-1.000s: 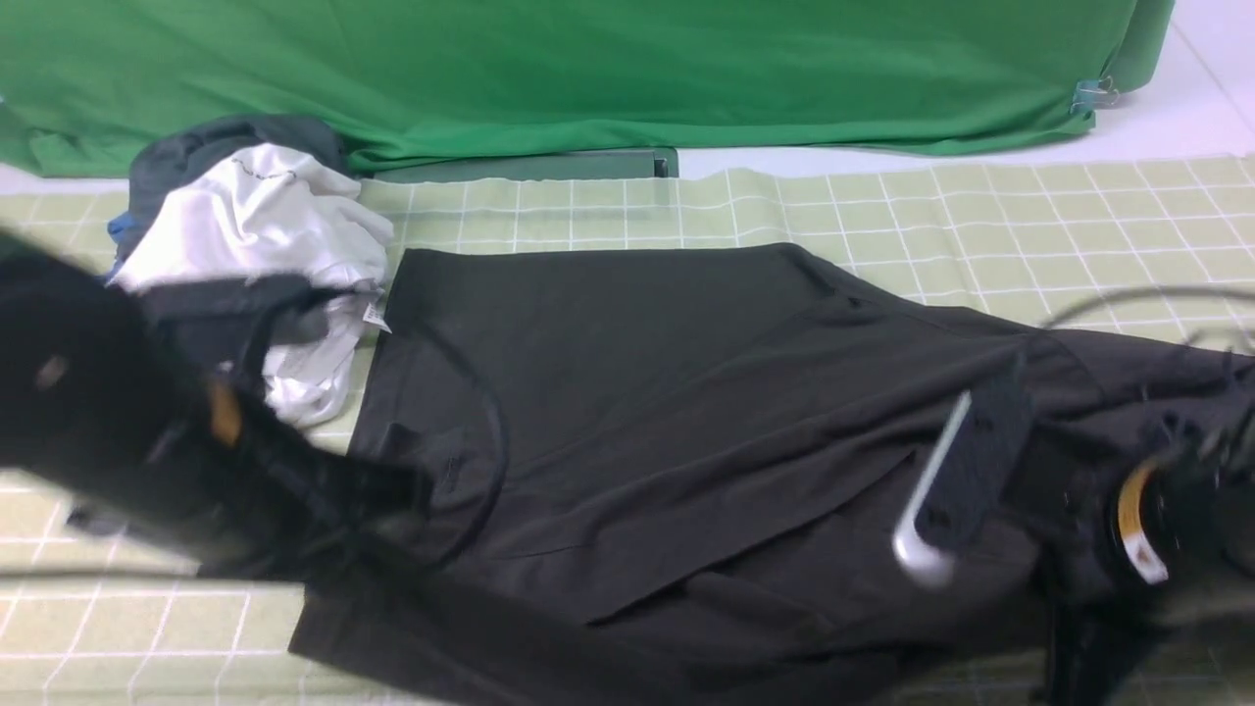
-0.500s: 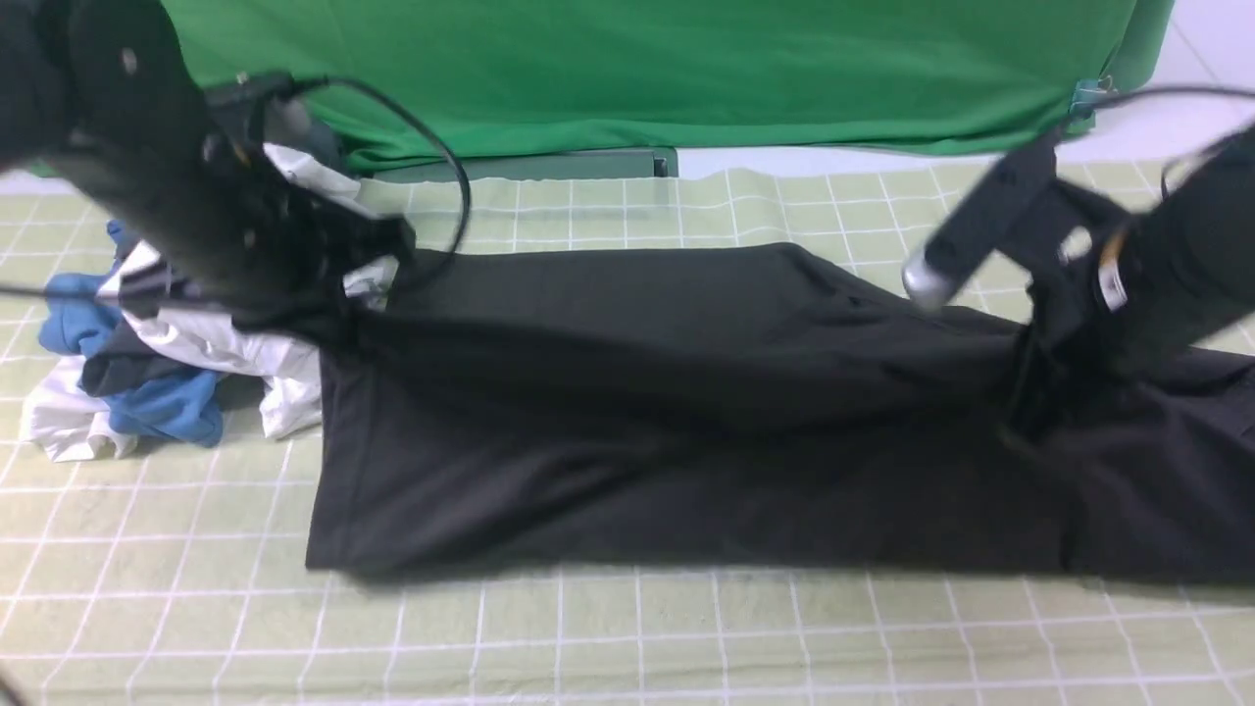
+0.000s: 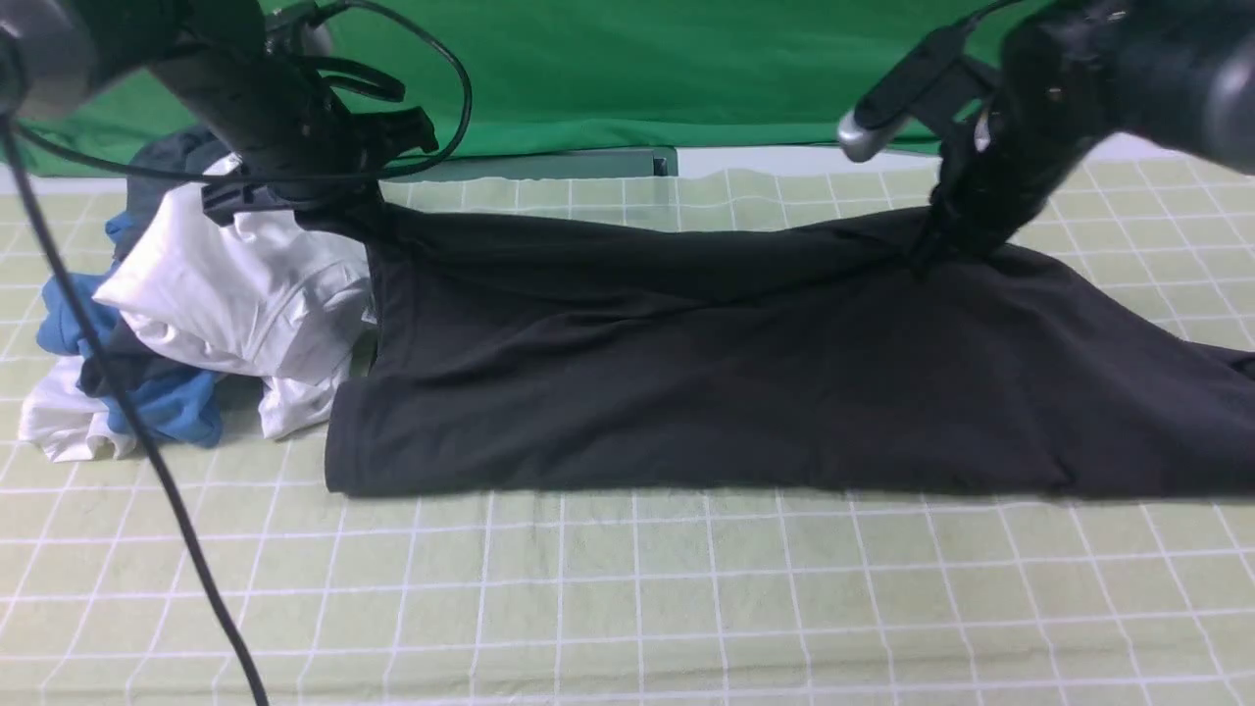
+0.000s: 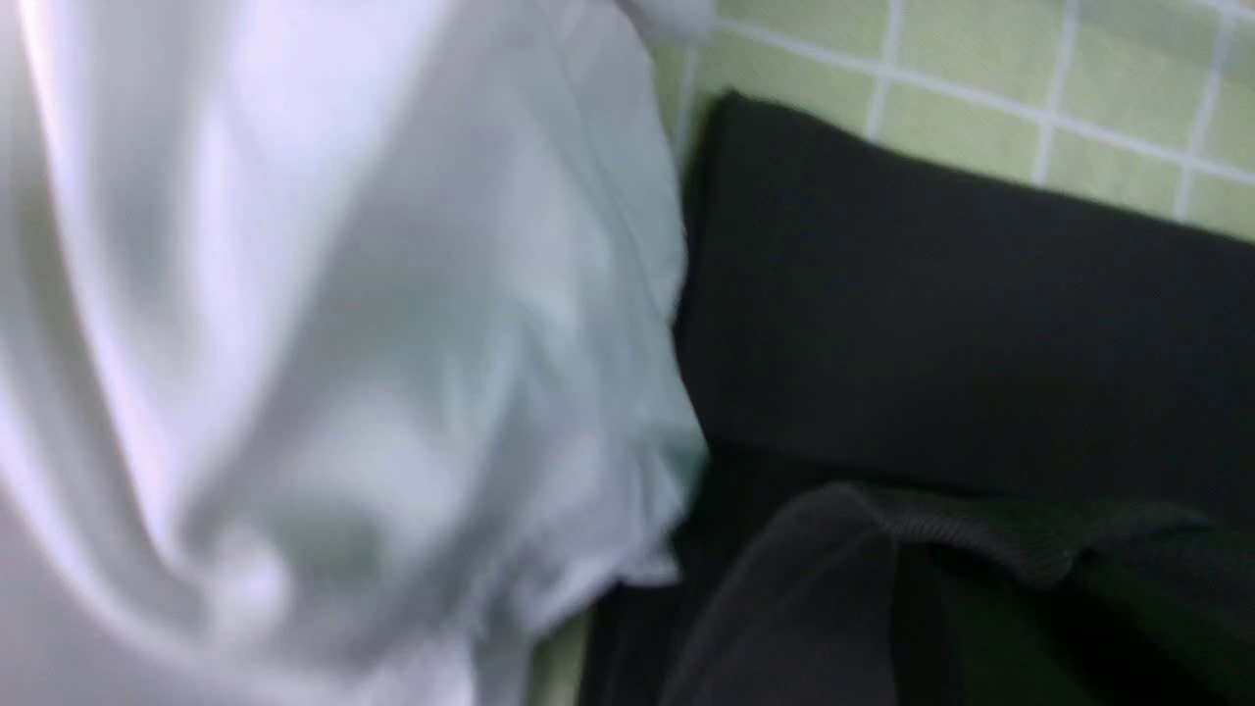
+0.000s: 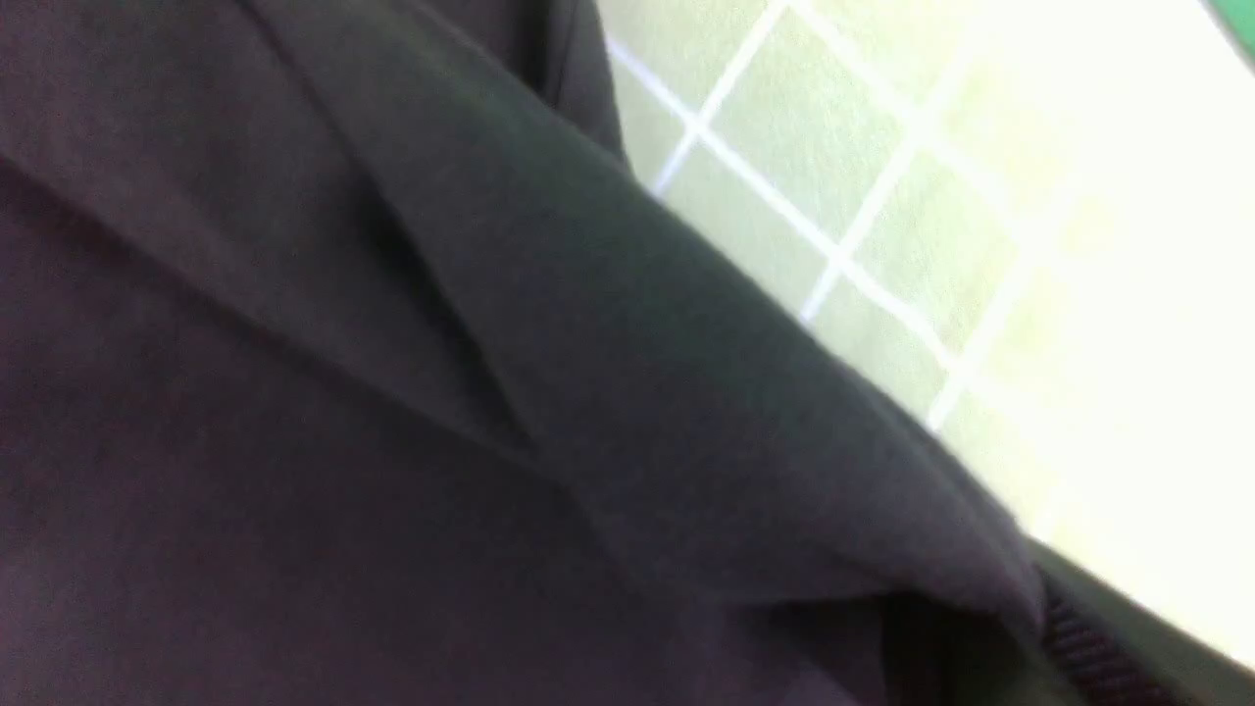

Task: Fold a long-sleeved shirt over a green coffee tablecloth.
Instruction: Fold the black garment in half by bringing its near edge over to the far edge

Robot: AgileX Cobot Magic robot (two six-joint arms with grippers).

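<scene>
**A:** In the front view, where is the long-sleeved shirt [image 3: 706, 382] found?

**B:** It is spread as a long black band across the green coffee tablecloth [image 3: 627, 588] on the bench, with its near edge laid flat. Its far edge is raised at two points. The far left corner is pinched in the closed left tool [image 3: 358, 211], beside the heap of garments [image 3: 225, 294]. Further right, the edge is clamped in the closed right tool [image 3: 929, 257]. A green fabric sheet [image 3: 637, 69] is hung behind.

**A:** And the left wrist view?

**B:** A white garment [image 4: 343, 343] is seen touching the shirt [image 4: 961, 314], with gridded tablecloth [image 4: 971, 127] beyond.

**A:** The right wrist view?

**B:** It is filled by blurred shirt folds [image 5: 294, 441], bordered by tablecloth [image 5: 833, 167].
</scene>
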